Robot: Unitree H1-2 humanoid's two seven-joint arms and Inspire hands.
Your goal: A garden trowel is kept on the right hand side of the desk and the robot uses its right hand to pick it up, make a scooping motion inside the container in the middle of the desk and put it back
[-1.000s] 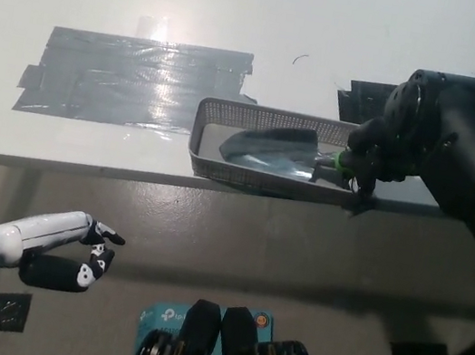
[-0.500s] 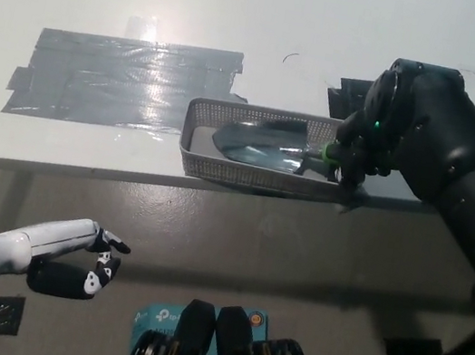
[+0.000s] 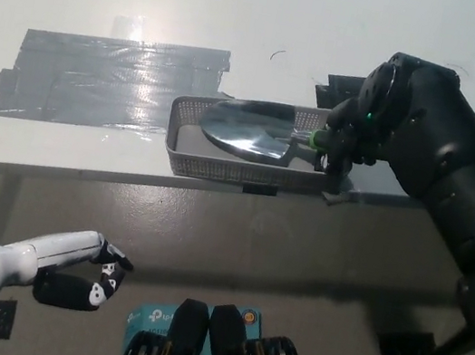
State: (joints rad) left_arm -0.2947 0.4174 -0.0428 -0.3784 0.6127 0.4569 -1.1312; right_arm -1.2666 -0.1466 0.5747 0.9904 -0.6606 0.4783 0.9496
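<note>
My right hand [image 3: 353, 133] is closed around the handle of the trowel [image 3: 246, 129], fingers wrapped tight just right of its green collar. The handle itself is mostly hidden inside my grip.

The trowel's long axis runs left to right across the desk [image 3: 357, 24]. The blade points left, away from my fingers, and the handle end sits in my fist. So the working end lies to the left of my hand, over the container [image 3: 220, 171], while my hand hangs at the container's right end, near its corner.

The blade shows broad and shiny, and its far edge overlaps the container's far rim. I judge it tilted and lifted off the floor of the container, though I cannot tell whether any part touches the mesh.

The container sits at the near edge of the desk, just right of a gray tape patch [image 3: 98, 79]. A dark tape mark [image 3: 331, 88] lies on the desk just beyond my hand, on the far right side.

My left hand [image 3: 79, 267] rests low at the near left, below the desk edge, loosely spread and holding nothing. The right one is the only 1 near the work.

I judge the scoop is underway. Putting the trowel back calls for drawing the blade rightward along its own axis, clear of the right wall.
</note>
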